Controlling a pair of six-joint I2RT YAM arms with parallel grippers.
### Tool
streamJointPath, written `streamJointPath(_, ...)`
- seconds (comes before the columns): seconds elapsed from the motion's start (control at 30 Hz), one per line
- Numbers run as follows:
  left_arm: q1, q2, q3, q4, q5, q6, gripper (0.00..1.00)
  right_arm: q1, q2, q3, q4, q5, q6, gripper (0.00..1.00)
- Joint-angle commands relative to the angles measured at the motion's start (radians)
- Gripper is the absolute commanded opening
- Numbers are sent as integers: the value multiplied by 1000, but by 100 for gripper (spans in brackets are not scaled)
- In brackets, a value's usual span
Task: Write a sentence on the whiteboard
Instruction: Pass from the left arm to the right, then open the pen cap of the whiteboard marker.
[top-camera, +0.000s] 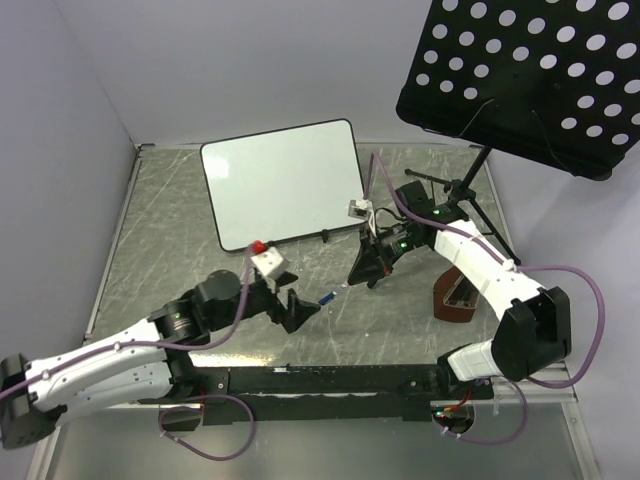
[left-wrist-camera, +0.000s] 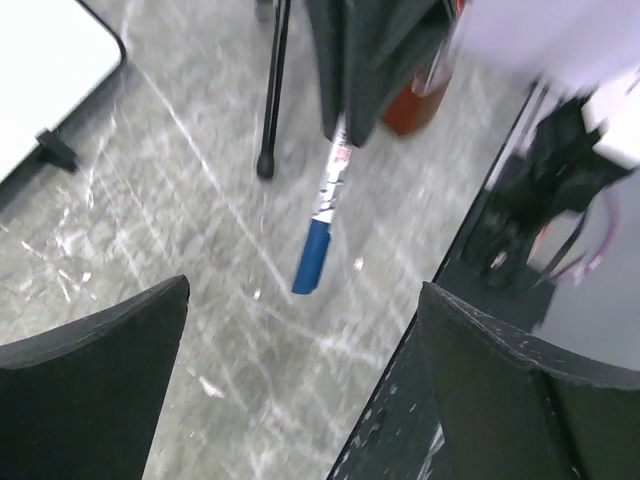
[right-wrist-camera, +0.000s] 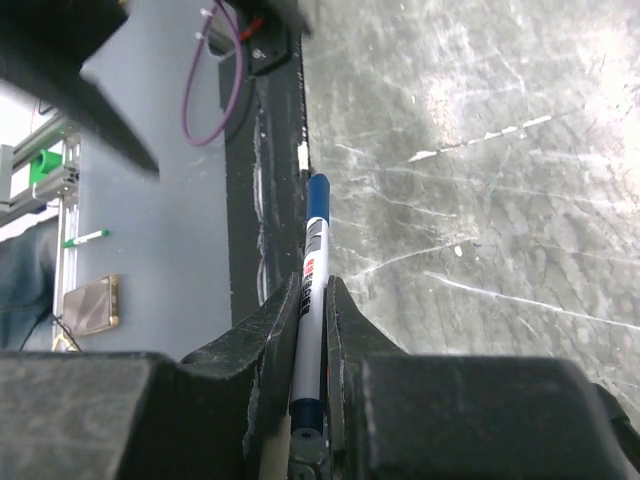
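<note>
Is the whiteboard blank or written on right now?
Blank: from above, the whiteboard shows a plain white face with no marker strokes. The marker is pinched in the right claw, away from the board.

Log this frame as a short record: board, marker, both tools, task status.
whiteboard: far left of table, blank
marker: clamped in right tool, blue end pointing toward left tool
right tool: shut on marker
left tool: open, empty, just short of the marker's blue end
stand: black perforated panel, far right
sentence: not yet written
</note>
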Motion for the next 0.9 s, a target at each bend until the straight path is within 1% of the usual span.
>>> streamJointPath(0.0, 44, -85, -59, 134, 113, -92, 99, -18, -45, 50, -84, -90, -90, 0)
streamJointPath(0.1, 60, -62, -52, 142, 147, -98, 99, -18, -53, 63, -112, -117, -114, 0)
streamJointPath(0.23, 67, -4, -52, 179, 246, -91, 91, -16, -63, 66, -132, -154, -145, 0)
streamJointPath(0.3, 72, 37, -45, 196, 280, -86, 89, -16, -62, 63, -143, -179, -171, 0)
streamJointPath(0.4, 80, 96, -18, 199, 320, -68, 82, -18, -48, 71, -179, -200, -208, 0)
streamJointPath(0.47, 83, 116, 4, 198, 343, -54, 73, -17, -43, 73, -196, -203, -220, 0)
streamJointPath(0.5, 83, 131, 8, 199, 355, -51, 66, -16, -43, 74, -198, -209, -223, 0)
streamJointPath(0.6, 89, 160, 27, 201, 397, -45, 58, -18, -42, 73, -201, -216, -228, 0)
streamJointPath(0.77, 92, 185, 34, 210, 452, -51, 56, -16, -37, 70, -198, -219, -229, 0)
streamJointPath(0.87, 93, 199, 36, 222, 470, -55, 53, -16, -37, 66, -193, -223, -229, 0)
